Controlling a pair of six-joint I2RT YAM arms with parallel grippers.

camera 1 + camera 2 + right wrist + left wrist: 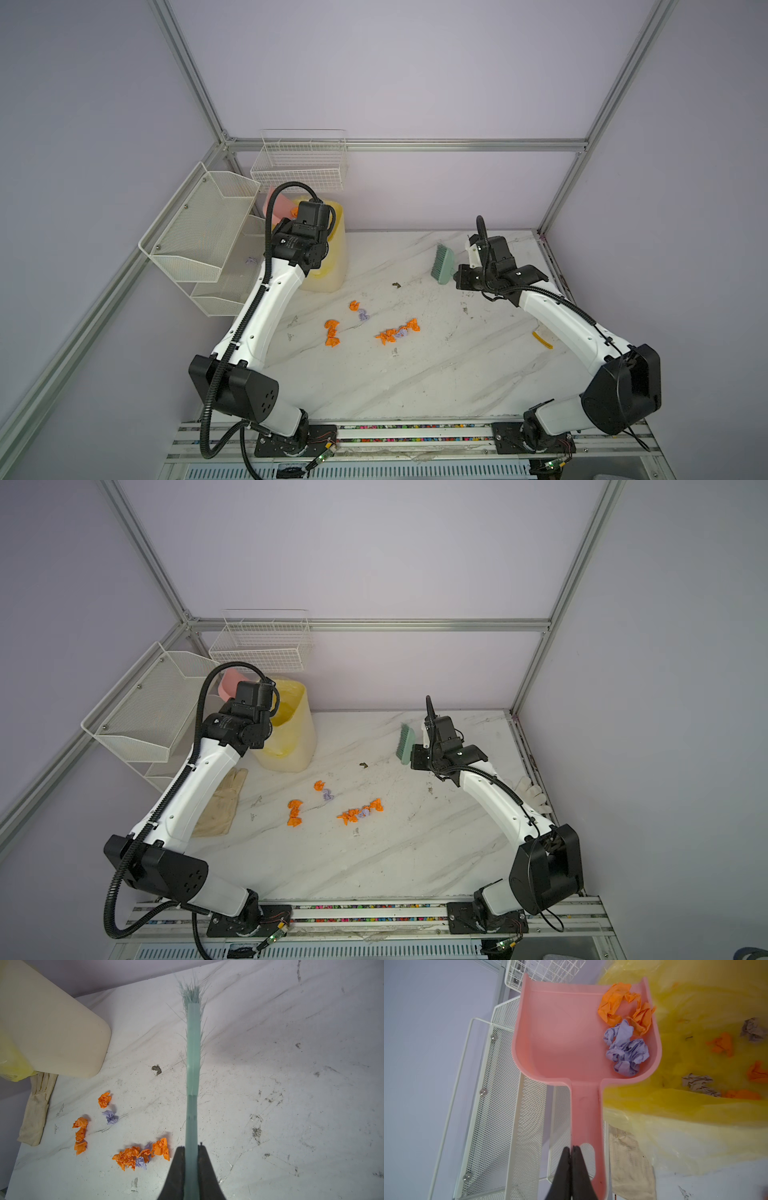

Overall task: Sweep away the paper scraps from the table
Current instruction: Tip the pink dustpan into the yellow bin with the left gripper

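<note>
- While the bench (415, 386) is only part cleared, paper scraps (397, 332) lie in loose clusters near its middle.
- The lined bin (291, 729) holds several wads.
- Your left claw (571, 1155) is clenched on the pink dustpan (560, 1043) handle at the bin's mouth, with several wads aboard.
- Your right claw (192, 1153) grasps the green brush (193, 1053) by its handle, well apart from the scraps.
- The wads look light and springy, so push them with the bristles rather than pinching them.

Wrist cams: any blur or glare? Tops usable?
Left wrist view: dustpan sharp, yellow liner hazy. Right wrist view: brush soft near the right claw, paper scraps crisp with soft shadows. Both top views: even light, no glare on the table.
</note>
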